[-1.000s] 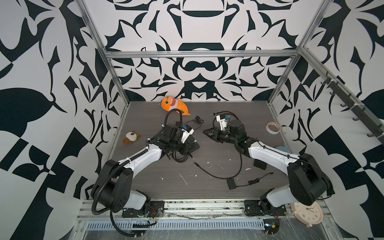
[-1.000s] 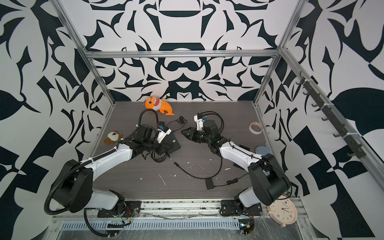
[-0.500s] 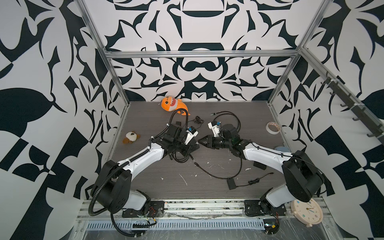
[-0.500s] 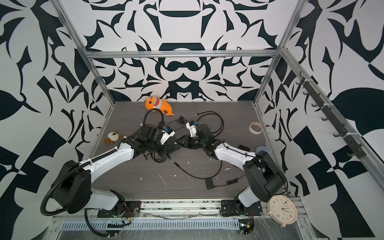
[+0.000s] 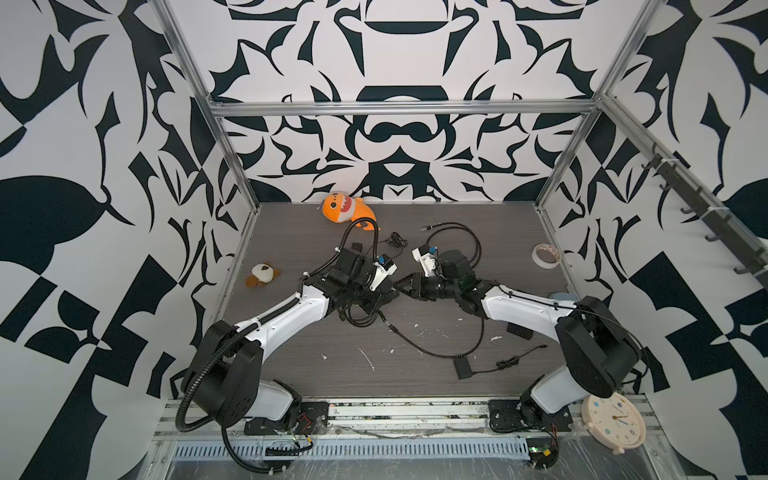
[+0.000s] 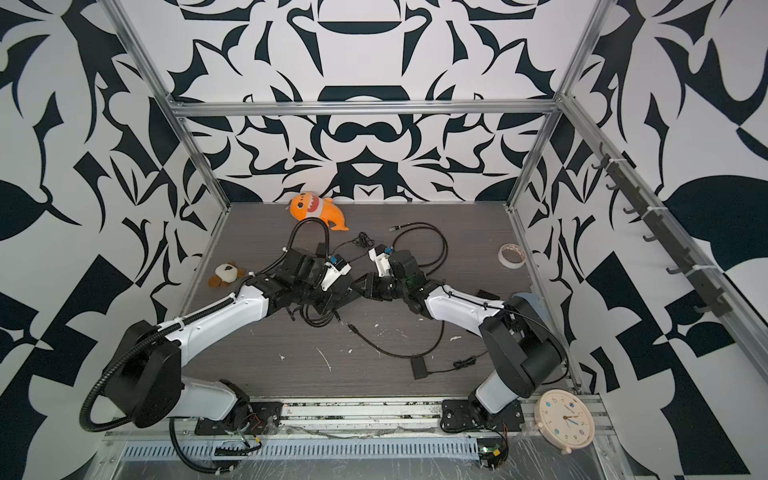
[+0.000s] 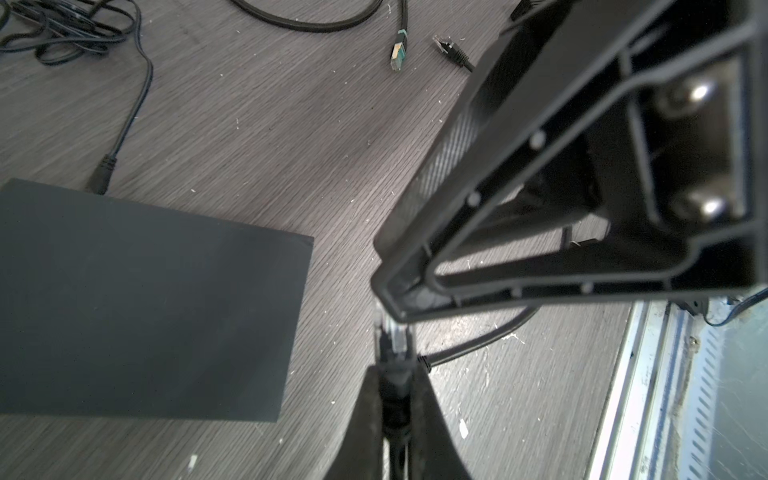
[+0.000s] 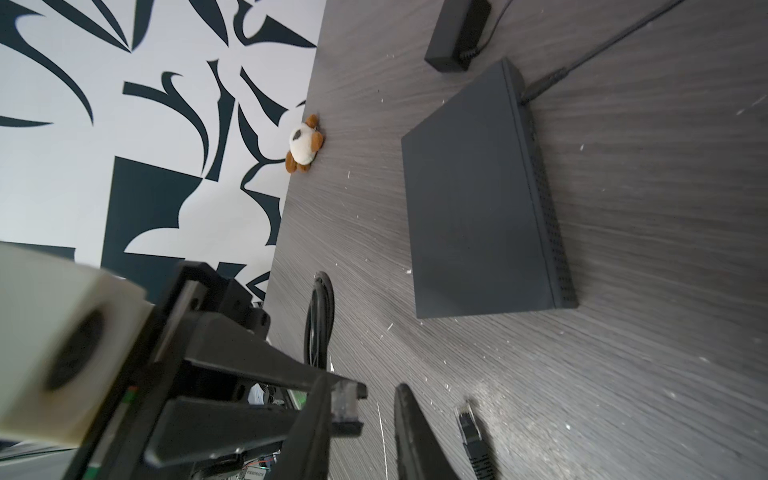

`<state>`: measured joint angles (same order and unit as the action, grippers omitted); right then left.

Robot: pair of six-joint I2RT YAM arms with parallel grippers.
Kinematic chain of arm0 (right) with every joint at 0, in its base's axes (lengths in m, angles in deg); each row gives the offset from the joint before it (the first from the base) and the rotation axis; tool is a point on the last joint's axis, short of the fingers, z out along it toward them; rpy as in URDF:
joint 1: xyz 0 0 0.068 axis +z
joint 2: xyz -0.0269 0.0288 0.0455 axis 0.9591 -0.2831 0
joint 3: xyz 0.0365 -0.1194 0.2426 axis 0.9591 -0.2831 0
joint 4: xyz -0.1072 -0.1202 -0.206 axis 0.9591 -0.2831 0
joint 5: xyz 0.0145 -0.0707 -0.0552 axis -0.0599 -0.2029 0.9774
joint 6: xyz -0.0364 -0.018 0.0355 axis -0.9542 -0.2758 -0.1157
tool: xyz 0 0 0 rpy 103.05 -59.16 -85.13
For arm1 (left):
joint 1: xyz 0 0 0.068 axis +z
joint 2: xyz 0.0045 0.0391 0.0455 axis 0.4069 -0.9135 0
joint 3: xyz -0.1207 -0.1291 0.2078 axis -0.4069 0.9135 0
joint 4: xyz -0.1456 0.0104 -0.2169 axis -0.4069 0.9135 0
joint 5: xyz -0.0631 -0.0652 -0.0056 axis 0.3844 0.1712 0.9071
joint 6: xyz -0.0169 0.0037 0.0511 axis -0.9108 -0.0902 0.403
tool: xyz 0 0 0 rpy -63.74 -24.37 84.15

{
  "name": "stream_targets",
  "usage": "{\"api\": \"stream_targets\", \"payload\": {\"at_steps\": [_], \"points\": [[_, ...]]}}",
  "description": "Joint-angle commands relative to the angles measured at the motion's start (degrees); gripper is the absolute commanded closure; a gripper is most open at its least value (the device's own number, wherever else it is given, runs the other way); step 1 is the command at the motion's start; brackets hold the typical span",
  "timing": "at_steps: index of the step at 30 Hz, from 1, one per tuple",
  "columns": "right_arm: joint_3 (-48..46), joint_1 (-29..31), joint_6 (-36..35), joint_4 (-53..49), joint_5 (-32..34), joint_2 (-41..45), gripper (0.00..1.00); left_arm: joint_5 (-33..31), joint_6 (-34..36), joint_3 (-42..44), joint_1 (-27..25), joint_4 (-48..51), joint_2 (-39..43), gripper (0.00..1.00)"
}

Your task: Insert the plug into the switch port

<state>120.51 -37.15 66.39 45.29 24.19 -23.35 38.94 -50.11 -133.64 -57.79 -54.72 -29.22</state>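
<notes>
**Top views.** The left gripper (image 5: pixel 390 293) and right gripper (image 5: pixel 400 286) meet tip to tip at the middle of the worktop (image 5: pixel 332 374). The jaws are too small to read here. Loose black cables (image 5: pixel 440 353) lie around them. An orange plush fish (image 6: pixel 318 210) sits at the far edge, a bear toy (image 6: pixel 226 274) at the left and a tape roll (image 6: pixel 512 257) at the right.

**Left wrist view.** The left jaws are clamped together on the boot of the plug (image 7: pixel 392 334), and its clear tip sticks out past the fingers (image 7: pixel 365 415). The right gripper's tip is just beside the plug's tip; whether they touch cannot be told. The switch (image 7: pixel 145 299), a flat dark box, lies on the worktop left of the plug and apart from it. A power lead (image 7: pixel 124 124) enters one edge, and no ports are visible. A green-tipped plug (image 7: pixel 398 52) and a black plug (image 7: pixel 451 50) lie well apart from the held one.

**Right wrist view.** The right jaws stand apart with the plug between them. It is close against one finger and clear of the other. The switch lies flat beyond, with the bear toy farther left.
</notes>
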Motion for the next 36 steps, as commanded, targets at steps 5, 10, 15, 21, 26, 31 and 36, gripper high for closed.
{"api": "stream_targets", "payload": {"at_steps": [5, 10, 15, 21, 26, 31, 36], "points": [[1.75, 0.93, 1.46, 5.16, -1.93, -0.91, 0.89, -0.02, 0.64, -1.26, -0.23, 0.26, 1.18, 0.97], [0.21, 0.91, 3.57, 7.22, -1.77, -0.62, 0.96, -2.0, 0.01, 0.81, -0.23, -1.9, 2.45, 0.83], [-1.53, -0.14, 6.5, 10.04, -1.56, -0.5, 0.98, -2.49, -0.64, 3.19, -0.15, -4.86, 3.97, 0.76], [-1.75, -0.34, 8.42, 12.21, -2.14, -0.89, 0.99, -1.88, -0.91, 4.14, -0.15, -5.42, 3.89, 0.81], [-2.09, -0.35, 9.56, 13.88, -2.64, -1.11, 0.99, -2.05, -1.29, 4.76, -0.15, -6.16, 3.54, 0.74], [-2.29, -0.31, 10.24, 14.74, -3.3, -0.89, 1.0, -2.07, -2.03, 5.56, 0.11, -7.64, 3.49, 0.78], [-2.55, -0.42, 9.95, 14.15, -3.04, -0.77, 1.0, -0.27, -3.85, 7.25, 1.42, -11.07, 5.56, 0.77]]}}
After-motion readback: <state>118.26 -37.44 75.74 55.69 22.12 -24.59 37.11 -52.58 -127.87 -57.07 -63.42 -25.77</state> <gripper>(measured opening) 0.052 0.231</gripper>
